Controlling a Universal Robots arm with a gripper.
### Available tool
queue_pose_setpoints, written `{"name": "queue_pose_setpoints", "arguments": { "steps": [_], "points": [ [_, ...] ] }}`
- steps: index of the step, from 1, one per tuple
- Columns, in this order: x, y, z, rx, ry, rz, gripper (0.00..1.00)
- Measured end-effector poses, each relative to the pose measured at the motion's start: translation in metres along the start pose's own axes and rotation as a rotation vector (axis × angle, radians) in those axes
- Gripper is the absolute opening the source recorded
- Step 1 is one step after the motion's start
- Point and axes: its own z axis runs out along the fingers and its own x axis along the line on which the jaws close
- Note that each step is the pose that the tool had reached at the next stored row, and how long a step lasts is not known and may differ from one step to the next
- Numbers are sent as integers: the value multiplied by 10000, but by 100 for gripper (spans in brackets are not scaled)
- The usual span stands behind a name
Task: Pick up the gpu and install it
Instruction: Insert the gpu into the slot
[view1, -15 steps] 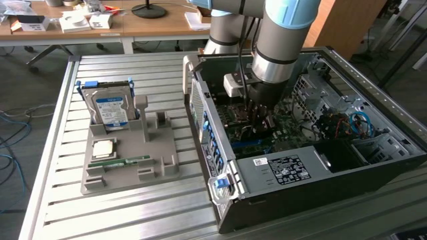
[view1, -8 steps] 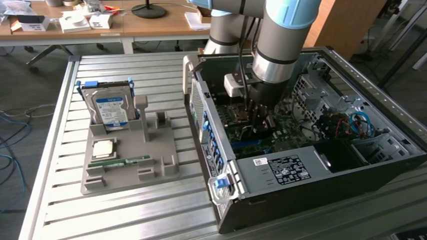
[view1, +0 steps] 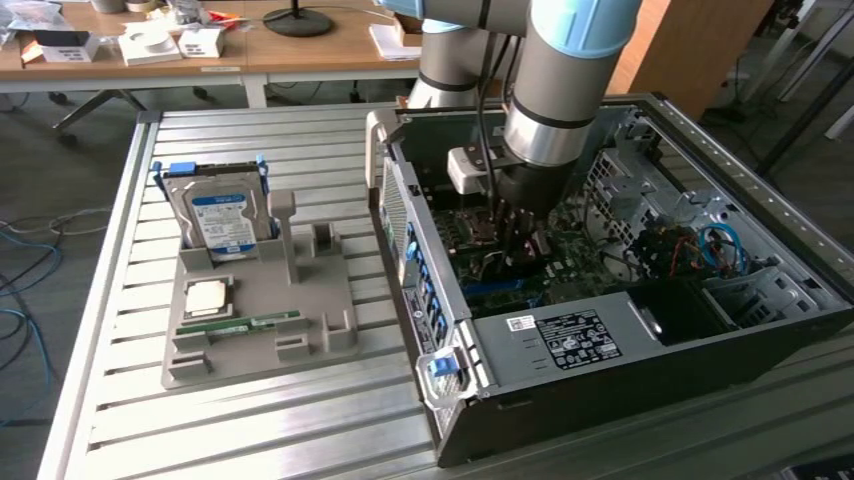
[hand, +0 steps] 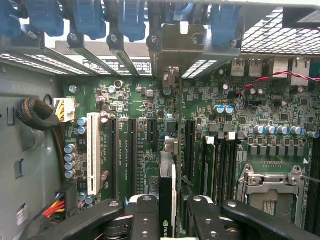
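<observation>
gpu (hand: 167, 200) edge-on, thin black strip with green logo, clamped in my jaws, faces hidden, over motherboard (hand: 210, 100)

Green board, black tooling, blue clips
My gripper (hand: 167, 212) is black with silver screws; gpu (hand: 166, 195) edge black, green logo, white strip; motherboard (hand: 130, 97) green with one white slot (hand: 93, 152) and black slots; bracket clips (hand: 132, 20) blue; wire pair (hand: 270, 77) red-black twisted; my arm (view1: 567, 90) silver, light-blue cap; hard drive (view1: 220, 215) silver, blue-white label; tray (view1: 320, 340) plain grey; table (view1: 267, 440) silver, ribbed stripes; case (view1: 667, 390) black, white sticker
</observation>
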Motion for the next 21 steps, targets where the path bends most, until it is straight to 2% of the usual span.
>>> {"name": "queue_pose_setpoints", "arguments": {
  "steps": [21],
  "points": [
    [6,6,22,1,1,20,26]
  ]
}}
